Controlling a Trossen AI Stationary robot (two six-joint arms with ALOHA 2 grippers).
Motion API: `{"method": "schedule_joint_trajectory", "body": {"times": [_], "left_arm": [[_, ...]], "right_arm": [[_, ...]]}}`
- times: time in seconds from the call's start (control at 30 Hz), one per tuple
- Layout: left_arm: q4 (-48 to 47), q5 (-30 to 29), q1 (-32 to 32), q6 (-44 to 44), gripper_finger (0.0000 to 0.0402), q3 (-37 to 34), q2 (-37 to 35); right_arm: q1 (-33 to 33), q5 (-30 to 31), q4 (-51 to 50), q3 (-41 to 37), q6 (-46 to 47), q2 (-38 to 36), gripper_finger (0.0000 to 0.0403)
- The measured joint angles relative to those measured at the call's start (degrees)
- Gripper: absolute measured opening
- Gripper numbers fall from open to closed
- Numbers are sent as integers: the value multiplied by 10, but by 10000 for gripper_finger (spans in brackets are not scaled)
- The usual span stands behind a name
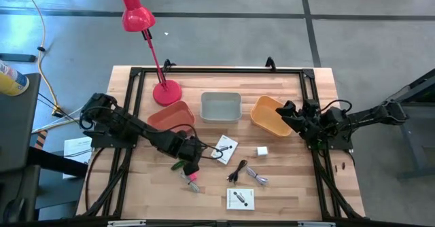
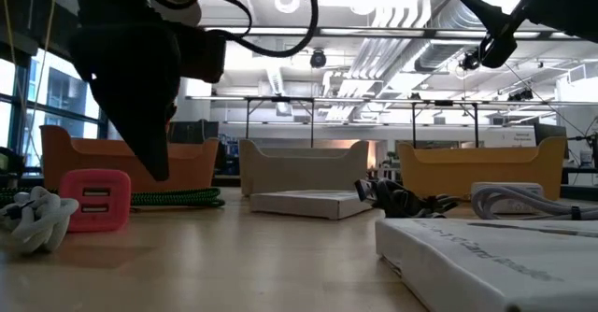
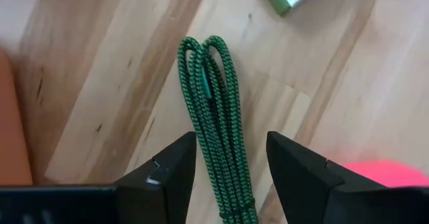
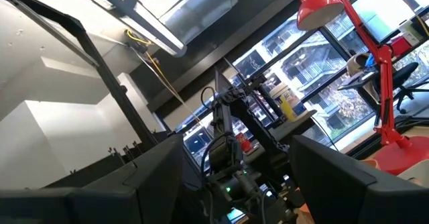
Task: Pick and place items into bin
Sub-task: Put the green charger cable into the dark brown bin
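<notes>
At the front of the table a white packet point(image 1: 240, 199) is seen lying flat, with a black cable point(image 1: 238, 170) and a silvery cable point(image 1: 257, 177) just behind it. Further back, the left gripper point(image 1: 191, 160) is held over a green braided cord point(image 3: 216, 110), its jaws parted to either side of the cord without pinching it, a pink block point(image 2: 94, 200) lying close by. Beyond, three bins are ranged in a row, red point(image 1: 171, 115), grey point(image 1: 221, 107) and orange point(image 1: 270, 115), and the right gripper point(image 1: 291, 115) is raised above the orange one with jaws wide apart and nothing held.

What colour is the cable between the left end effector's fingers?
Green with a black braided pattern; the cable shows best in the left wrist view.
</notes>
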Motion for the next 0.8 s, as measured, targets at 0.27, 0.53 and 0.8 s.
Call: {"method": "schedule_joint_trajectory", "body": {"times": [0.27, 0.53, 0.8], "left_arm": [[-13, 28, -3, 6, 165, -2, 25], [-11, 27, -3, 7, 186, 0, 37], [-11, 26, -2, 9, 153, 0, 37]], "right_arm": [[0, 0, -7, 0, 0, 0, 259], [0, 1, -23, 0, 13, 0, 259], [0, 2, -23, 0, 13, -1, 259]]}}
